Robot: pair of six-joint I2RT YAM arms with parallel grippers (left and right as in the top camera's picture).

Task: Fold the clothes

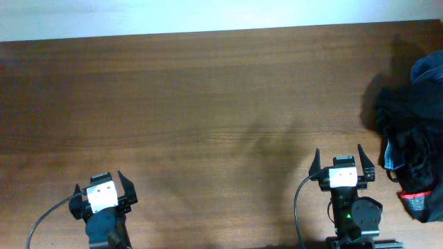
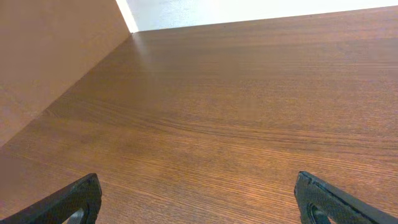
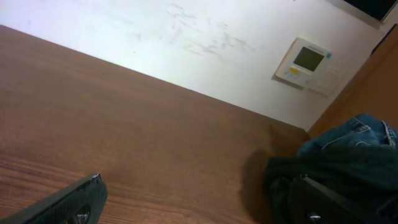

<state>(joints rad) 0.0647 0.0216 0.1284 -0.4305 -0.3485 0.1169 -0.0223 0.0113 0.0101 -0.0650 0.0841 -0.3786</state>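
Note:
The clothes, black pants (image 1: 417,173) with a grey band and a red edge (image 1: 414,197), lie bunched at the table's right edge, against a heap of dark and blue denim garments (image 1: 426,72). My right gripper (image 1: 338,156) stands open just left of them, nothing between its fingers. In the right wrist view that gripper (image 3: 199,186) is spread wide, with dark cloth (image 3: 292,177) behind its right finger (image 3: 311,196); which garment it is I cannot tell. My left gripper (image 1: 100,183) is open at the front left over bare wood, also wide in its own view (image 2: 196,186).
The brown wooden table (image 1: 208,104) stretches across the view, with a white wall along its far edge. Blue denim (image 3: 367,127) tops the heap at the right. A wall thermostat (image 3: 306,62) hangs behind. Black cables trail from both grippers.

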